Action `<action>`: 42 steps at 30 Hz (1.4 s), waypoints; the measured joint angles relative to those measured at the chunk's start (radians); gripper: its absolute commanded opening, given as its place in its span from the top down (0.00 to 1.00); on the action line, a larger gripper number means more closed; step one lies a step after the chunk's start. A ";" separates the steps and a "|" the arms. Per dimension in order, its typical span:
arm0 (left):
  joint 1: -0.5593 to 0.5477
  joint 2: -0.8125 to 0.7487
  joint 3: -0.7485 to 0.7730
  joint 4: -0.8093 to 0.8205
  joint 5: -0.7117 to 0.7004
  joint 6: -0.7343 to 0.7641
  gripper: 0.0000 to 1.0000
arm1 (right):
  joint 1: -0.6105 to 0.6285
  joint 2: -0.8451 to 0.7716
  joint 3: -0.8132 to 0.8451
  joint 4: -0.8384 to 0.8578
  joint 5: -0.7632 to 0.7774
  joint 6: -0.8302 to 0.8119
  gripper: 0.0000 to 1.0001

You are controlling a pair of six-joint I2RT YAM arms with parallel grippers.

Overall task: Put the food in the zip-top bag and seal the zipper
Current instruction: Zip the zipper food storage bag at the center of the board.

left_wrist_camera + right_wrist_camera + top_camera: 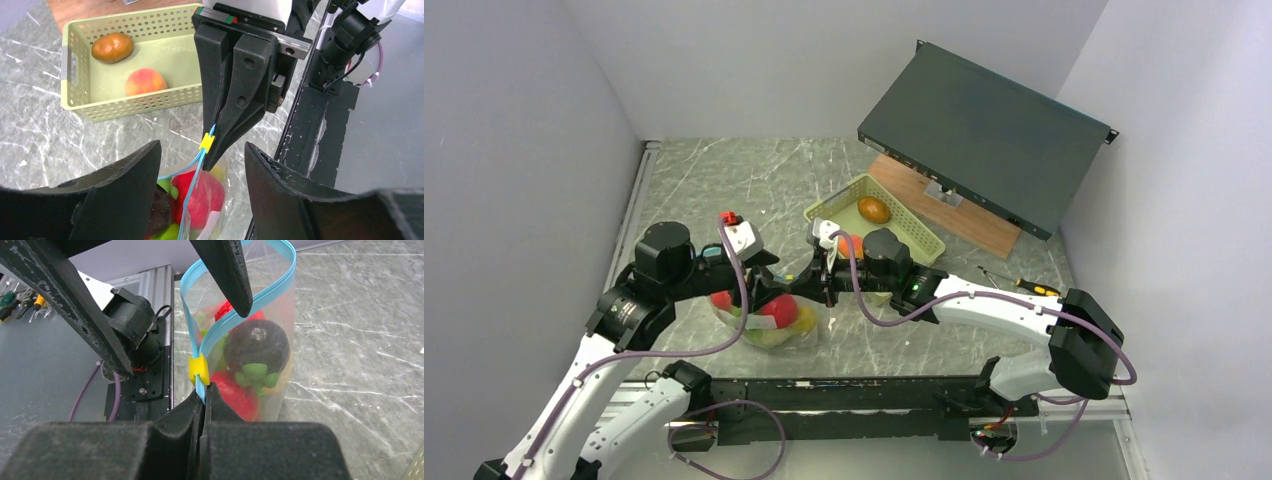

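The clear zip-top bag [769,322] stands on the table and holds red, green, yellow and dark toy food [252,347]. Its teal-blue zipper strip [280,275] gapes open above a yellow slider [198,371]. My right gripper [204,390] is shut on the strip's end just below the slider; it also shows in the left wrist view [210,155]. My left gripper [202,146] is open and straddles the bag's mouth, with one of its fingers [227,275] over the two strips. A brown piece [112,47] and a peach [145,81] lie in the basket.
The pale green slatted basket [919,232] sits just behind the grippers. A dark flat box [984,130] leans on a wooden board [944,205] at the back right. Screwdrivers [1024,285] lie to the right. A metal rail [854,395] runs along the near edge.
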 measured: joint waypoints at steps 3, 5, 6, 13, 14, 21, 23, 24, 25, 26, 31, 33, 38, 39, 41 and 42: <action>0.000 0.013 0.000 0.003 0.019 0.031 0.35 | 0.000 0.000 0.000 -0.002 -0.008 -0.002 1.00; 0.000 0.025 0.000 0.004 0.023 0.046 0.35 | 0.000 0.000 0.000 -0.006 -0.017 -0.003 1.00; 0.000 0.033 0.000 0.004 0.028 0.054 0.36 | 0.000 0.000 0.000 -0.008 -0.019 -0.003 1.00; 0.000 0.062 -0.014 0.006 0.072 0.072 0.54 | 0.000 0.000 0.000 -0.014 -0.026 -0.007 1.00; 0.000 0.062 -0.019 0.007 0.079 0.074 0.56 | 0.000 0.000 0.000 -0.014 -0.026 -0.007 1.00; 0.000 0.056 -0.043 0.023 0.106 0.070 0.70 | 0.000 0.000 0.000 -0.020 -0.027 -0.008 1.00; 0.000 0.056 -0.043 0.027 0.109 0.068 0.77 | 0.000 0.000 0.000 -0.023 -0.031 -0.008 1.00; 0.000 0.056 -0.043 0.032 0.113 0.066 0.81 | 0.000 0.000 0.000 -0.024 -0.034 -0.008 1.00; 0.000 0.055 -0.043 0.037 0.118 0.062 0.86 | 0.000 0.000 0.000 -0.024 -0.037 -0.007 1.00; 0.000 0.055 -0.044 0.043 0.124 0.060 0.88 | 0.000 0.000 0.000 -0.025 -0.039 -0.007 1.00; 0.000 0.047 -0.044 0.050 0.132 0.061 1.00 | 0.000 0.000 0.004 -0.024 -0.043 -0.001 1.00; 0.000 0.041 -0.048 0.050 0.131 0.064 1.00 | -0.002 0.000 0.004 -0.022 -0.040 0.008 1.00; 0.000 0.017 -0.060 0.045 0.126 0.080 1.00 | 0.000 -0.006 -0.027 0.026 -0.013 0.060 1.00; 0.000 0.015 -0.060 0.041 0.124 0.082 1.00 | 0.002 -0.014 -0.047 0.053 -0.003 0.077 1.00; -0.003 0.009 -0.060 0.027 0.117 0.089 1.00 | 0.002 -0.034 -0.087 0.100 0.012 0.113 1.00; -0.005 0.005 -0.060 0.019 0.113 0.092 1.00 | 0.002 -0.041 -0.102 0.117 0.018 0.130 1.00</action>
